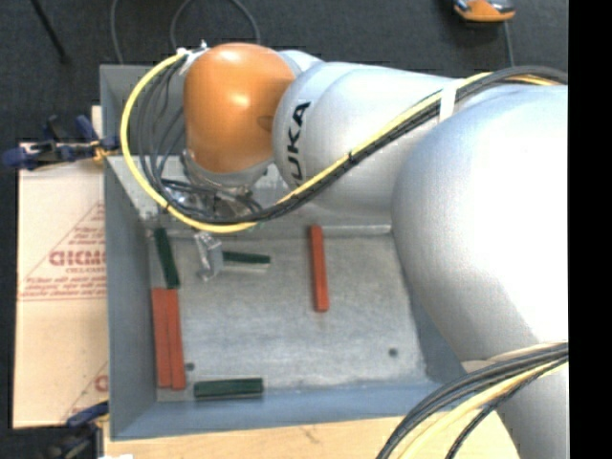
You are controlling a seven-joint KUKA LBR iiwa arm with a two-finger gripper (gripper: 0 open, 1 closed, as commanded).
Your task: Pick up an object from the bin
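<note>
We see a grey metal bin [277, 347] with a speckled grey floor, set on pale, light-brown boards [382, 27]. Along its left wall lies a long red block [167, 338], and beyond it, toward the far-left corner, a thin dark green stick [165, 258]. A dark green bar [228, 387] rests against the near wall by the near-left corner. The pincer [207, 256] hangs low near the far-left corner, under the orange cover [234, 103]; we cannot tell whether it is open or closed. Just to its right a short dark green stick [247, 258] lies flat on the floor. Further right an orange-red stick [317, 268] lies apart, near the far wall. The white arm [459, 189] hides the bin's right side.
</note>
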